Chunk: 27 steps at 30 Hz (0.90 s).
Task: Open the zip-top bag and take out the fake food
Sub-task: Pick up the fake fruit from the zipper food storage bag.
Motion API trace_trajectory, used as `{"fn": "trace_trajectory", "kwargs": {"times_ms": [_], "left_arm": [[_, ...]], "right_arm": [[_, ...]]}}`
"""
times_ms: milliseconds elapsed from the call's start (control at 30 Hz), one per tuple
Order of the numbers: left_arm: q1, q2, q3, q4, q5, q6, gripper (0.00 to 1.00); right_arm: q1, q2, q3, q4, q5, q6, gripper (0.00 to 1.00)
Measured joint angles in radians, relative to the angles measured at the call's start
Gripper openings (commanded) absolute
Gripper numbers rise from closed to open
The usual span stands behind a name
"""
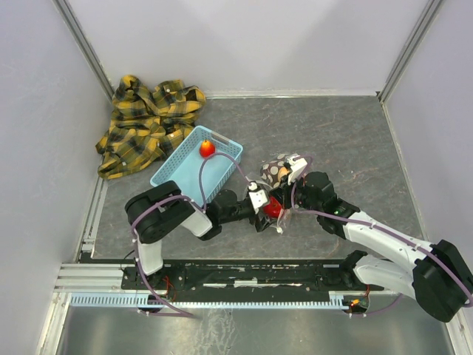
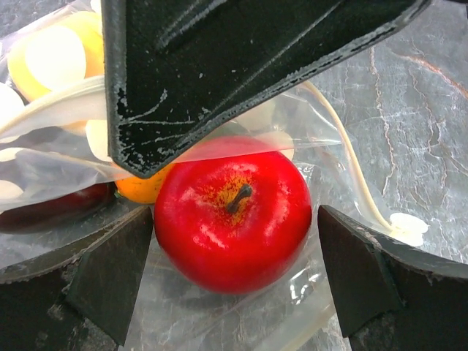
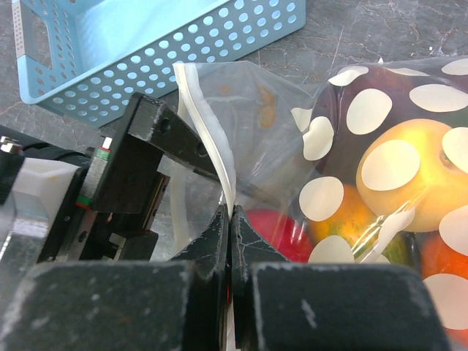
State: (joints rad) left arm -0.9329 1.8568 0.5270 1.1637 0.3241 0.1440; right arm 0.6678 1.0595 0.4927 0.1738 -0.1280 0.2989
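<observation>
The zip-top bag [image 3: 365,139], clear with white dots, lies open on the grey table beside the basket. My right gripper [image 3: 231,213] is shut on its white zip strip [image 3: 208,128] and holds the mouth up. The fake food inside shows as a yellow fruit [image 3: 409,157], an orange one [image 3: 344,219] and a dark maroon one [image 2: 51,208]. A glossy red apple [image 2: 232,212] sits in the bag's mouth on the lower plastic sheet. My left gripper [image 2: 234,219] is open, one finger [image 2: 110,270] on each side of the apple, with gaps. In the top view the left gripper [image 1: 270,211] meets the bag [image 1: 277,171].
A light blue slotted basket [image 1: 181,171] stands left of the bag with one red-and-yellow fruit [image 1: 207,148] in it. A yellow plaid shirt [image 1: 148,122] is heaped at the back left. White walls close in the table on three sides.
</observation>
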Motion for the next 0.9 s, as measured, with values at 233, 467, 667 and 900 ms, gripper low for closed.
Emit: {"fn": "trace_trajectory", "kwargs": {"times_ms": [233, 467, 667, 900], "left_arm": [[-0.002, 0.063, 0.027, 0.032, 0.0, -0.013, 0.96], [-0.005, 0.099, 0.055, 0.048, 0.0, -0.042, 0.91], [-0.005, 0.11, 0.058, 0.058, 0.0, -0.071, 0.69], [-0.005, 0.104, 0.057, 0.05, 0.011, -0.092, 0.39]], "right_arm": [[0.0, 0.003, 0.0, 0.006, -0.007, 0.009, 0.02], [0.0, 0.008, -0.009, 0.016, -0.007, 0.011, 0.02], [0.0, 0.009, -0.013, 0.022, -0.007, 0.011, 0.02], [0.0, 0.005, -0.013, 0.021, -0.006, 0.01, 0.02]]}}
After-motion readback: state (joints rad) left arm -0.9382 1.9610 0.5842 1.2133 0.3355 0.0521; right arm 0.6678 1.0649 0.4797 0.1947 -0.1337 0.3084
